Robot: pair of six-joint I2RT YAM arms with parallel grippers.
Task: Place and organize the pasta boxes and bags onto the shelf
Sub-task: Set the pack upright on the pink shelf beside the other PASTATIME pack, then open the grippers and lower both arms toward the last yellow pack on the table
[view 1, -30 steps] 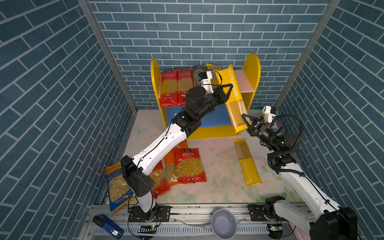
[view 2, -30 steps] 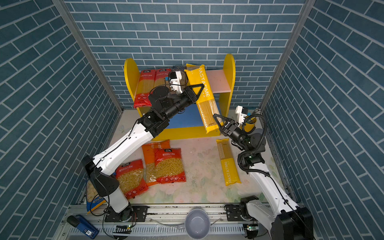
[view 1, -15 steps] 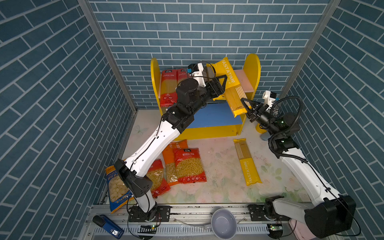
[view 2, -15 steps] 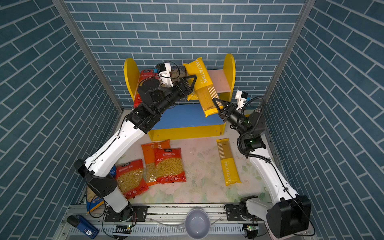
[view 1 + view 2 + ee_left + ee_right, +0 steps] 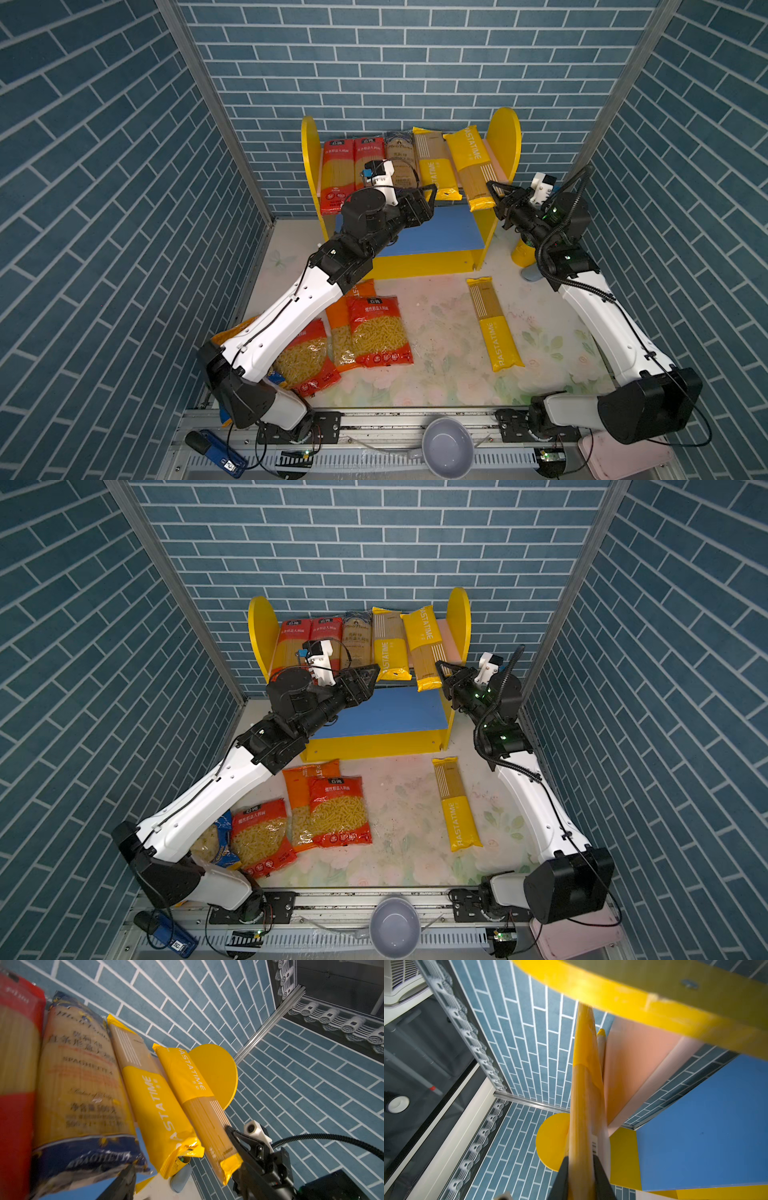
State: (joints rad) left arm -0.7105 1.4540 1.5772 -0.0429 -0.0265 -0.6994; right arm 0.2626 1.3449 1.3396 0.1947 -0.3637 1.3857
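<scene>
The left gripper (image 5: 432, 195) has let go of the yellow spaghetti pack (image 5: 473, 170) and pulled back, jaws apart. The right gripper (image 5: 492, 189), arm stretched forward, pinches that pack's bottom end. It leans on the shelf (image 5: 505, 137), upper board.

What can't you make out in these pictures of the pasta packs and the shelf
- Blue-orange bag: mostly behind the left arm in both top views.
- Red spaghetti pack: cut by the frame edge and blurred in the left wrist view.
- Yellow pen cup: largely hidden behind the right arm in a top view.
- Orange bag: partly covered by a red bag.
</scene>
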